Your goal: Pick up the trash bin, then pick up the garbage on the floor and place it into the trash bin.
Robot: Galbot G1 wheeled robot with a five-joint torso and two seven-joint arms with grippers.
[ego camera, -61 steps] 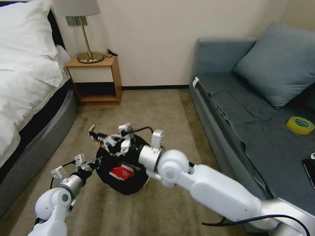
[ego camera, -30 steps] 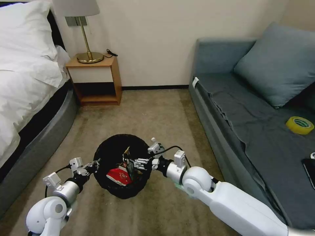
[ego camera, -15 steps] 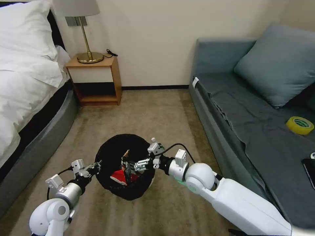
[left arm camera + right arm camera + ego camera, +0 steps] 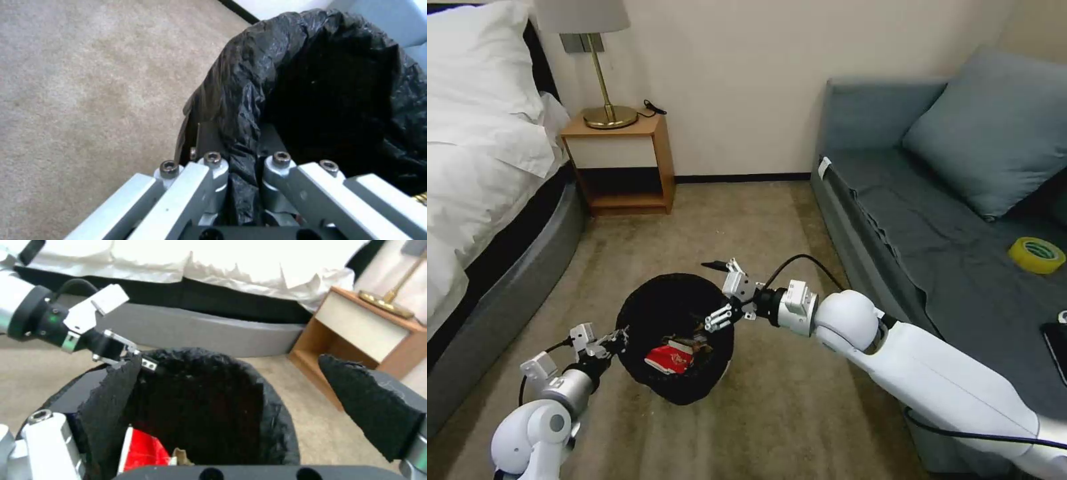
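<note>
While the left gripper [image 4: 616,339] clamps the bin [image 4: 677,383] by its near-left rim, its fingers [image 4: 213,166] pinching a fold of the black liner [image 4: 249,110] between them, the bin rests on the carpet [image 4: 747,220], between the bed [image 4: 487,200] and the sofa [image 4: 934,220]. From the right wrist, that gripper [image 4: 122,355] shows gripping the far edge of the rim.

Inside the bin lies a red packet [image 4: 670,355], with a dark wrapper [image 4: 692,343] just beside it. From the right wrist the packet [image 4: 144,450] shows low in the liner with a tan scrap [image 4: 181,456] touching its edge.

Above the right side of the bin's rim sits the right gripper [image 4: 719,295], its fingers spread wide apart with nothing between them. Its black pads [image 4: 111,406] frame the bin's mouth in the wrist view.

A nightstand [image 4: 620,163] with a brass lamp [image 4: 602,80] stands against the far wall beside the bed. On the sofa seat, well apart from the bin, rests a yellow tape roll [image 4: 1036,255], near a grey cushion [image 4: 994,127].
</note>
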